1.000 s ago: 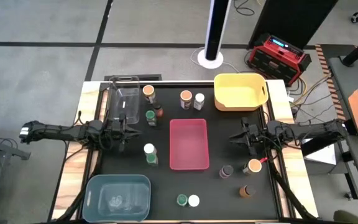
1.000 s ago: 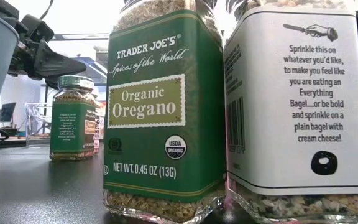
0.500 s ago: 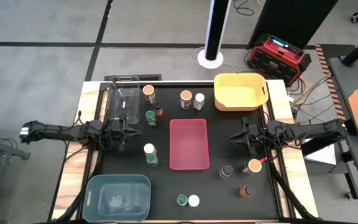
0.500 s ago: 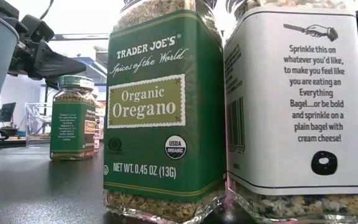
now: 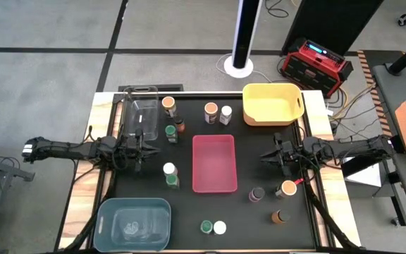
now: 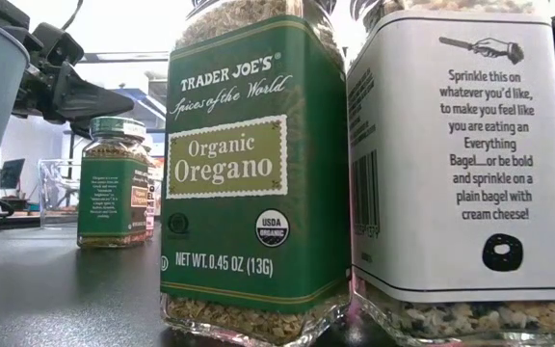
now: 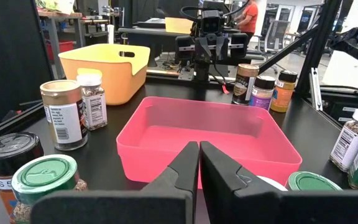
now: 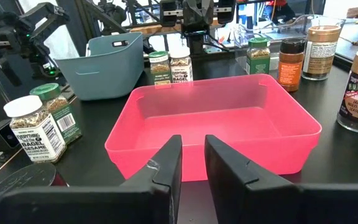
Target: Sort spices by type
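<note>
— Black tabletop (image 5: 245, 212): where are the spice jars (image 5: 170, 174)?
— Scattered around the pink bin (image 5: 213, 163).
— Grippers?
— Left gripper (image 5: 141, 147) pressed together, empty; right gripper (image 5: 268, 156) slightly parted, holding nothing, both beside that bin.

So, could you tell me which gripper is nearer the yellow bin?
Right. The right gripper sits just below the yellow bin, at the pink bin's right side; the left gripper is across the table, beyond the pink bin.
</note>
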Robot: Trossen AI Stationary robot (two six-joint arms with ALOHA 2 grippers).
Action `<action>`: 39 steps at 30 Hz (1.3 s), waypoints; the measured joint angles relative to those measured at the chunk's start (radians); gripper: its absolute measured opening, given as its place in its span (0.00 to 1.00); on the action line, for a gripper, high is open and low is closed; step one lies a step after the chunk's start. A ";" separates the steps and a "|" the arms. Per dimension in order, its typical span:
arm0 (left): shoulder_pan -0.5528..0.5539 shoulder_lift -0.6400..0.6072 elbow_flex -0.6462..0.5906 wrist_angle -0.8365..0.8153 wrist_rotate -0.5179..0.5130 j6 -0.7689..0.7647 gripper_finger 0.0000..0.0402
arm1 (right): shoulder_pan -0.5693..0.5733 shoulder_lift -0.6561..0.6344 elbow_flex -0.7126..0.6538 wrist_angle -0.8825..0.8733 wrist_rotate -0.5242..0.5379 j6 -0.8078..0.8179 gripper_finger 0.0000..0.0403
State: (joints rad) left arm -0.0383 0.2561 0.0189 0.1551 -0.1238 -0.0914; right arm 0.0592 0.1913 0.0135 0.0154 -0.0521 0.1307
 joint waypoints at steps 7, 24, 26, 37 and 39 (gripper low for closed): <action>0.000 0.000 0.000 0.000 0.000 0.000 0.00 | 0.000 0.000 0.000 0.000 0.000 0.000 0.19; 0.000 0.000 0.000 0.000 0.000 0.000 0.00 | 0.000 0.000 0.000 0.000 0.000 0.000 0.20; 0.000 0.000 0.000 0.000 0.000 0.000 0.00 | 0.000 0.000 0.000 0.000 0.000 0.000 0.19; 0.000 0.000 0.000 0.000 0.000 0.000 0.00 | 0.000 0.000 0.000 0.000 0.000 0.000 0.15; 0.000 0.000 0.000 0.000 0.000 0.000 0.00 | 0.000 0.000 0.000 0.000 0.000 0.000 0.15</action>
State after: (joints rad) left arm -0.0383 0.2559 0.0186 0.1551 -0.1236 -0.0914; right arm 0.0589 0.1913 0.0135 0.0154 -0.0521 0.1307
